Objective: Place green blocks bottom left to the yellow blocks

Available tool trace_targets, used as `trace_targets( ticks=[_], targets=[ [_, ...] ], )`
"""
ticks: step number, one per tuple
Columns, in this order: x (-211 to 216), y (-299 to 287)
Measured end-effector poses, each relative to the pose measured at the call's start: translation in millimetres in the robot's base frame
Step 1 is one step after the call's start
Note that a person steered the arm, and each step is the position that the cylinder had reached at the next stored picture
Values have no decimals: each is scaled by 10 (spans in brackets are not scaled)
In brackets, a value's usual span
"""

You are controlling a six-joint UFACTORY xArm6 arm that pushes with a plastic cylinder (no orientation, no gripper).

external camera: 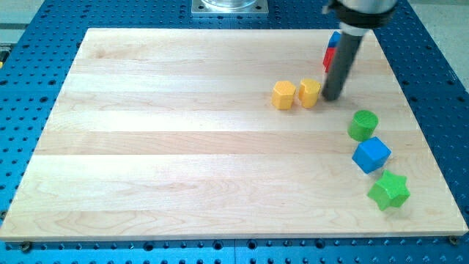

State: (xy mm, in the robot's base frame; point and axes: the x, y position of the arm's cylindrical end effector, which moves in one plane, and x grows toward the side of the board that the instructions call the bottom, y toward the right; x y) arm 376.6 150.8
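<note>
Two yellow blocks sit side by side above the board's middle right: a yellow hexagon [283, 94] and a second yellow block [309, 93]. My tip [331, 97] rests just right of that second yellow block, touching or nearly touching it. A green cylinder [363, 125] stands to the lower right of the tip. A green star [388, 191] lies near the board's bottom right. Both green blocks are to the right of and below the yellow ones.
A blue cube [371, 155] sits between the two green blocks. A red block [329, 59] and a blue block [334, 39] are partly hidden behind the rod near the top right. The wooden board [183, 147] lies on a blue perforated table.
</note>
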Motion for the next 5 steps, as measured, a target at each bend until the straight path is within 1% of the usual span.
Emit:
trace_targets(
  ticks=[1,2,4,5],
  targets=[
    [-3,-680],
    [-93,-488],
    [293,1541],
    [650,1492]
  ],
)
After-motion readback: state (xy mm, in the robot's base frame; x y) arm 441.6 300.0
